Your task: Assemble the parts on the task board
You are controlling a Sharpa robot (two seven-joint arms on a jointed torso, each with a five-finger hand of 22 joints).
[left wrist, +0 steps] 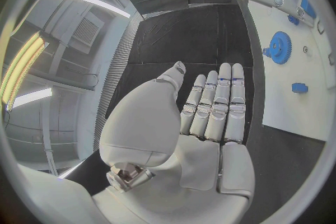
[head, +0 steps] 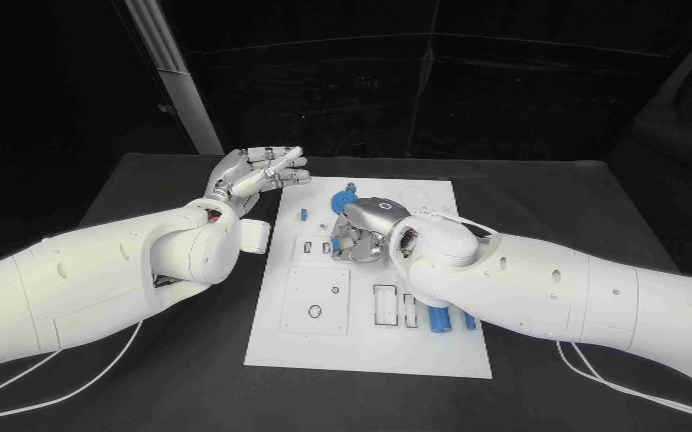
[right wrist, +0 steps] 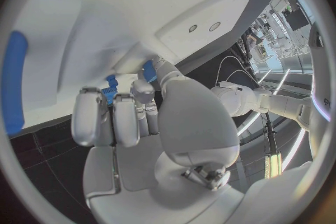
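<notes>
- Head view: the task board (head: 296, 347) is a white plate on the black counter (head: 130, 182), its long axis running from near to far. A blue gear (head: 343, 198) lies flat near the board's far edge, and a small blue piece (head: 304, 215) sits just left of it. Near the board's right side, two blue bars (head: 410, 312) stand with their long axes pointing near to far; the right arm (head: 548, 287) overlaps one of them.
- Head view: the left robot hand (head: 257, 174) hovers at the board's far-left corner, fingers straight and held together, holding nothing. The right robot hand (head: 364, 230) is lowered over the middle of the board with fingers curled down, covering the spot under it.
- Left wrist view: the left robot hand (left wrist: 210, 106) is flat, palm bare, fingers side by side. Beyond it lie the gear (left wrist: 280, 47) and a small blue piece (left wrist: 299, 88) on the board (left wrist: 294, 112).
- Right wrist view: the right robot hand (right wrist: 129, 117) hovers above the board with fingers curled, a small blue part (right wrist: 111, 89) showing near its fingertips; a second blue bit (right wrist: 149, 70) shows just beside. A long blue bar (right wrist: 14, 89) lies on the board, well apart.
</notes>
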